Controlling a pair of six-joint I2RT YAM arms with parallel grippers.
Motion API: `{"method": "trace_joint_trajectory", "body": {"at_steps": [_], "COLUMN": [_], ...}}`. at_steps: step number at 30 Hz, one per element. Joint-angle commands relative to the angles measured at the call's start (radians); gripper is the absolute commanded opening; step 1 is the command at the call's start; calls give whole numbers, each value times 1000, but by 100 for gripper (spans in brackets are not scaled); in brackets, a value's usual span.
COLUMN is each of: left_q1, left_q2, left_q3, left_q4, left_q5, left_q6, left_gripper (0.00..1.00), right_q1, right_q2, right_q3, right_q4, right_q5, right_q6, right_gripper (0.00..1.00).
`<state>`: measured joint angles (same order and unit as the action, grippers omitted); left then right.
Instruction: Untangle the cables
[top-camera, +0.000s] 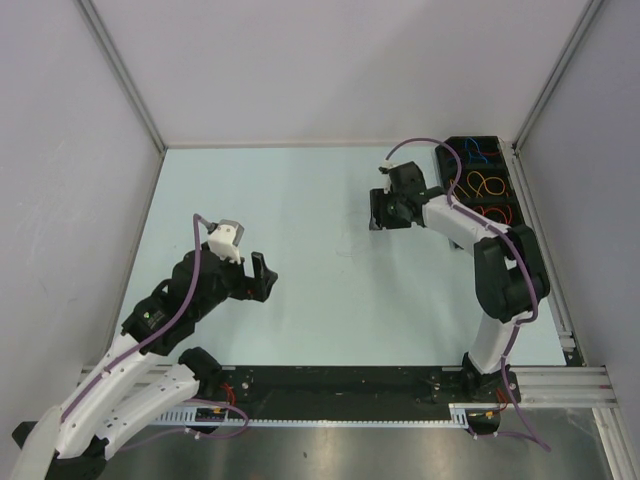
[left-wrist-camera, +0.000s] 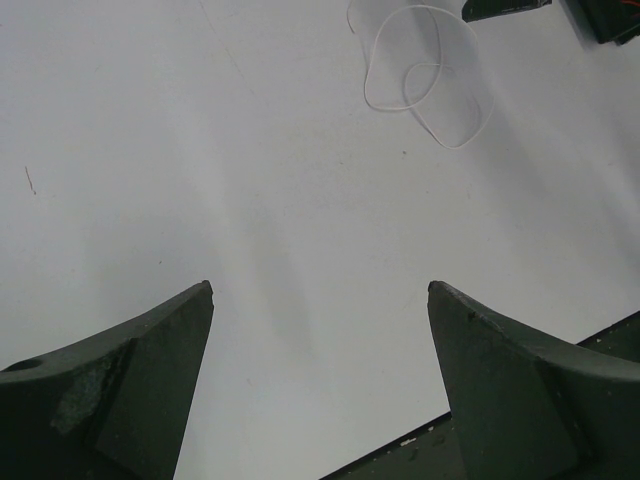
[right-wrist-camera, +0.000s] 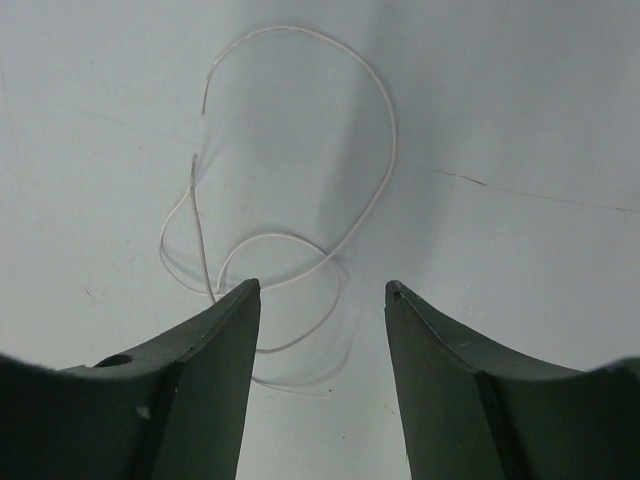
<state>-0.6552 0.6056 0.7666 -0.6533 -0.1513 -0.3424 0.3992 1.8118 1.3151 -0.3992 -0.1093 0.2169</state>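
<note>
White cable (right-wrist-camera: 392, 130), thin and curly, is seen lying loose on the pale table (top-camera: 300, 200), looped over itself. It's found right at the right end effector (right-wrist-camera: 322, 287), whose 2 fingers are spread with nothing pinched. 1 loop of the cable is laid across the gap just past the tips, flat on the table as far as can be told.

More cables are piled in a black tray (top-camera: 475, 140) at the far right corner. A blue cable (top-camera: 480, 152) is seen at the back and an orange cable (top-camera: 487, 185) in the middle. Something reddish nearer the arm can't really be made out.

Left end effector (left-wrist-camera: 320, 287) is held wide open over the table, well apart from the white cable, with nothing gripped.
</note>
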Motion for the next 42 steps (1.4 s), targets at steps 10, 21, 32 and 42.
{"method": "trace_joint_trajectory", "body": {"at_steps": [10,21,32,42], "left_q1": [2,3,2,3], "left_q2": [-6,-4,-3,-4], "left_q3": [0,2,2,2], "left_q4": [24,24,24,24], "left_q5": [9,9,10,10], "left_q6": [-14,-14,-14,-14], "left_gripper": [93,93,93,93], "right_q1": [44,61,96,102], "right_q2": [-43,-104,-33,-6], "right_q3": [44,42,35,38], "right_q4": [3,3,-29,-6], "right_q5": [65,30,-30,-33], "right_q6": [-57,-70,-91,-87], "right_gripper": [56,55,53,20]}}
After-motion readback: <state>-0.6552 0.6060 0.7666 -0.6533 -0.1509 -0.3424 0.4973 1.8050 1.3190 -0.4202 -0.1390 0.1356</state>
